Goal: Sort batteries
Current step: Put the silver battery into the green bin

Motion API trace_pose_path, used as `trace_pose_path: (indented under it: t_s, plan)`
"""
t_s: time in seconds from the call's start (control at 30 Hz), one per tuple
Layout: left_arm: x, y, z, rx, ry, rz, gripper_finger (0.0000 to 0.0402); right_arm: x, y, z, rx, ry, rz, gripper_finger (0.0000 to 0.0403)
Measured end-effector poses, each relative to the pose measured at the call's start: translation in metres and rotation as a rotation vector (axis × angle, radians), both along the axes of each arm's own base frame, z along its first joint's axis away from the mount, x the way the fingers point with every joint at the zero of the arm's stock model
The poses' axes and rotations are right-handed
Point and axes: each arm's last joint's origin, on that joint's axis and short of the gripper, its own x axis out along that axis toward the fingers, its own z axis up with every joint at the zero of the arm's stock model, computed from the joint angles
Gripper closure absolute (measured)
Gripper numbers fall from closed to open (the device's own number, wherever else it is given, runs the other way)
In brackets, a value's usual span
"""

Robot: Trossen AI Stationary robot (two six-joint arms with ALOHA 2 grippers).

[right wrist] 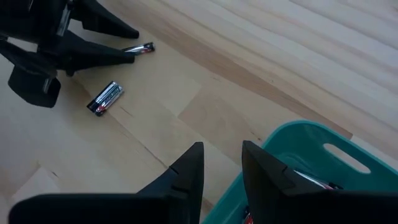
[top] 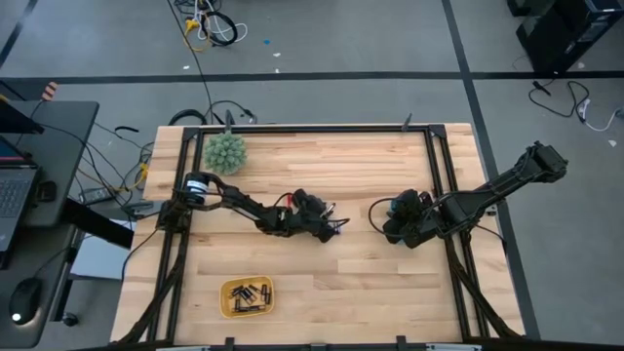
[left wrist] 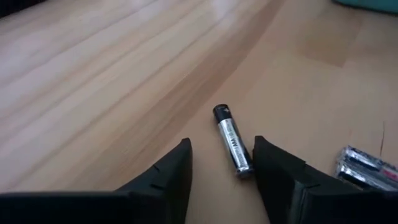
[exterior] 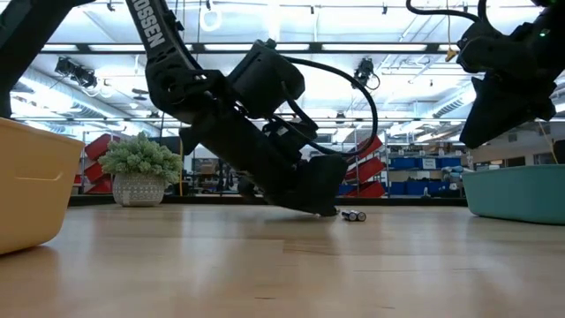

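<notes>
Yellow tray (exterior: 35, 181) sits closest to the low camera, at the counter's near edge; from above it (top: 226, 310) holds a cluster of dark batteries (top: 247, 295). Left gripper (left wrist: 221, 168) is down at the counter (top: 331, 283) near its middle, fingers (left wrist: 171, 171) spread apart with nothing clamped. One silver-and-black battery (left wrist: 231, 140) lies flat on the wood between those fingers, close against one of them, its black cap pointing away from the wrist. Two more cells (left wrist: 367, 167) lie side by side just beside that gripper; the low view shows them (exterior: 354, 215) right at its tip, and the right wrist view shows them as one pair (right wrist: 106, 98), apart from the single cell (right wrist: 140, 48) at the left fingers. Right gripper (right wrist: 221, 163) hangs over the rim of the teal bin (right wrist: 311, 162), fingers narrowly apart, nothing visible between them. Some cells (right wrist: 314, 180) lie inside the bin. Green potted plant (top: 225, 151) rests at the far left corner, close to the left arm's base, well apart from the right arm
</notes>
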Motion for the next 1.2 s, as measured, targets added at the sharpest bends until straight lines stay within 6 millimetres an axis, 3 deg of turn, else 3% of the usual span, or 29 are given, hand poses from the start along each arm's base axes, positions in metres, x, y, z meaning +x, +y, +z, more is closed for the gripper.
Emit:
trace_pose_path:
  t_s: [0.23,0.47,0.73,0.9,1.2]
  plan:
    - [0.001,0.002,0.0,0.06,0.054,-0.066,0.0294,0.0,0.0,0.0,0.001,-0.002,0.0,0.0307]
    - [0.0,0.002,-0.002,0.09,0.09,-0.11,0.0387,0.0,0.0,0.0,-0.007,0.005,0.012,0.0308]
    - [0.0,-0.002,0.003,0.084,0.063,-0.104,0.0391,0.001,-0.001,0.001,-0.067,-0.009,0.025,0.0309]
    - [-0.004,-0.011,0.023,0.141,0.083,-0.159,0.0393,0.006,0.007,0.008,-0.223,-0.104,0.097,0.0309]
    - [-0.005,-0.019,0.083,0.231,-0.05,-0.236,0.0395,0.023,0.043,0.034,-0.484,-0.283,0.48,0.0311]
